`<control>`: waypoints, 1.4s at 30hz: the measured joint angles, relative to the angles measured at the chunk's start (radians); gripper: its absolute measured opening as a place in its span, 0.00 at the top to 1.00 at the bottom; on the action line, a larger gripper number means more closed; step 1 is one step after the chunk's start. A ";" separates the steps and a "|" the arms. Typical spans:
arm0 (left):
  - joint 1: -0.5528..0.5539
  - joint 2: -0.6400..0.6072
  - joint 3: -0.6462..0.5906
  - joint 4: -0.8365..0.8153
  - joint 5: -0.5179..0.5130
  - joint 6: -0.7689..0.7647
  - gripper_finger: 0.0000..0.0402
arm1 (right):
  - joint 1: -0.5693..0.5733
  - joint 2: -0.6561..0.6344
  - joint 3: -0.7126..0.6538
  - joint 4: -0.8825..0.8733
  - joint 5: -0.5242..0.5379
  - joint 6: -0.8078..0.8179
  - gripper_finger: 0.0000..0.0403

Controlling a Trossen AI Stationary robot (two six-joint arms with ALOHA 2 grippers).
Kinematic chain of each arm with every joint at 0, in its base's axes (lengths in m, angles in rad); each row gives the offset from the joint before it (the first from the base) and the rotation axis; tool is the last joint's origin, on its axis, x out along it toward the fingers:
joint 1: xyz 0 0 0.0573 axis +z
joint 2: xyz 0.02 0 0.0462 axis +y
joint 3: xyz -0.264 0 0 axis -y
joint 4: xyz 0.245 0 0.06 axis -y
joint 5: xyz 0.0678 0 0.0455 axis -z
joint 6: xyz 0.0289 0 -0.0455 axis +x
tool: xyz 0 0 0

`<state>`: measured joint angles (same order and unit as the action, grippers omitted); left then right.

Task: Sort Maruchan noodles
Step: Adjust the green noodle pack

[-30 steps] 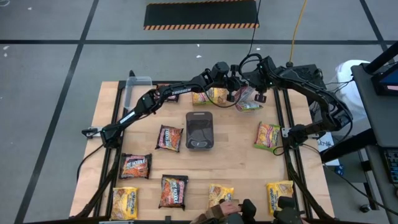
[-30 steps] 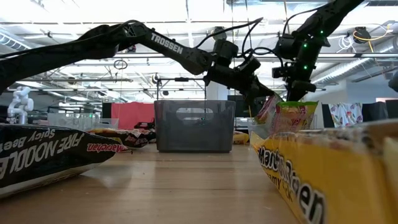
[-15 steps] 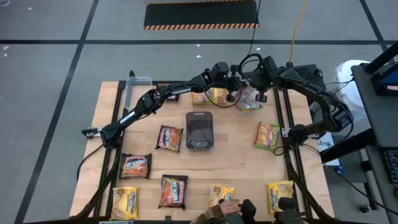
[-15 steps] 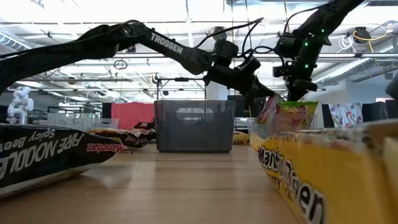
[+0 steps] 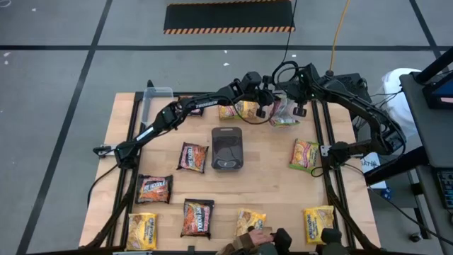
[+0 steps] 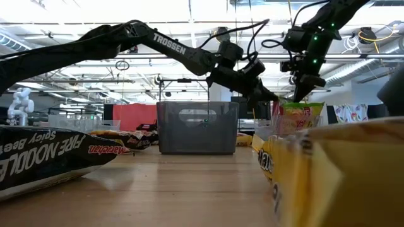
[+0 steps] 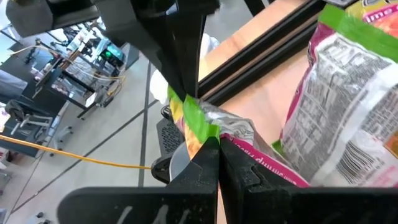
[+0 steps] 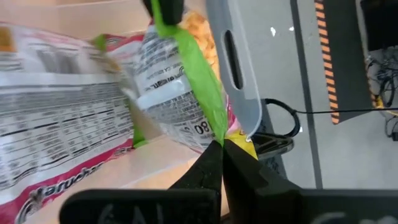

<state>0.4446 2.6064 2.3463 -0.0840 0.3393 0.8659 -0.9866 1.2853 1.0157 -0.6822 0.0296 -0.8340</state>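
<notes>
A pink Maruchan noodle packet (image 5: 283,113) with a green edge hangs between my two grippers at the far right of the table, over the rim of a clear tub (image 8: 239,68). My left gripper (image 5: 267,108) reaches across from the left and is shut on it. My right gripper (image 5: 294,108) is shut on it from the other side. A second pink, green-edged packet (image 7: 348,106) lies just beyond. Other packets lie flat about the table. My left gripper pinches the packet's green sealed edge (image 7: 202,127) between its two fingers at one end of that strip, coming slanted down from the table's left. The packet hangs below the edge. My right gripper pinches the same green edge (image 8: 211,118) at its other end, slanting down from the right. The strip runs between the two grips, and the packet's body hangs beneath it, clear of the table.
A dark grey tray (image 5: 226,149) stands mid-table. A clear tub (image 5: 157,103) stands at the far left corner. Yellow packets (image 5: 237,110) lie beside my left gripper, with more packets along the near and right sides. A person's bare hand is at the near edge.
Both grippers have stayed by the tub with the pink packet between them. The yellow packet nearest the low camera has shifted and now fills more of that view.
</notes>
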 joint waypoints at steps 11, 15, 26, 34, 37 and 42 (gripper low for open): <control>-0.003 0.001 0.000 -0.027 -0.008 0.010 1.00 | 0.018 -0.046 0.000 -0.082 -0.009 -0.001 1.00; -0.009 0.001 0.000 -0.074 -0.044 0.030 1.00 | 0.042 -0.065 0.000 -0.115 -0.064 -0.020 1.00; -0.027 -0.025 -0.002 -0.122 -0.061 -0.034 1.00 | 0.068 -0.070 0.000 -0.168 -0.080 0.010 1.00; -0.032 -0.071 -0.001 -0.182 -0.060 -0.048 1.00 | 0.071 -0.070 0.000 -0.182 -0.080 0.004 1.00; -0.038 -0.071 -0.001 -0.198 -0.048 -0.059 1.00 | 0.072 -0.070 0.000 -0.191 -0.080 0.003 1.00; -0.046 -0.071 -0.001 -0.260 -0.042 -0.059 1.00 | 0.072 -0.070 0.000 -0.190 -0.082 0.006 1.00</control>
<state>0.3982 2.5351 2.3451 -0.3441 0.2970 0.8071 -0.9142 1.2152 1.0161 -0.8719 -0.0525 -0.8280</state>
